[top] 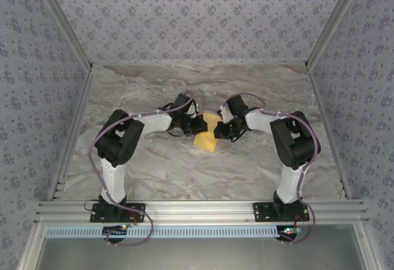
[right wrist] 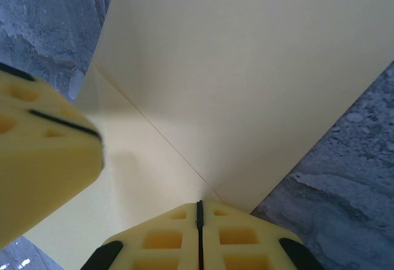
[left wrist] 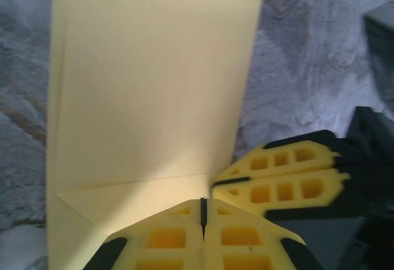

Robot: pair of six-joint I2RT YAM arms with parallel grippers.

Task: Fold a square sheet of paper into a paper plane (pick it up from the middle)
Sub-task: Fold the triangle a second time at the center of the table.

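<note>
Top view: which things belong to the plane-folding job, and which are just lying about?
Job: partly folded yellow paper, left tool, right tool.
Just there: marble table, patterned walls, aluminium frame.

Marble table (top: 154, 171) apparently bears folded yellow paper (top: 206, 138).

You get an evenly, softly lit overhead picture, sharp throughout, with only faint shadows on the table (top: 184, 171). Up close, your wrist cameras wash the paper (left wrist: 154, 79) out to pale cream. A soft shadow runs beneath its fold, and the left gripper (right wrist: 92, 136) is blurred.
</note>
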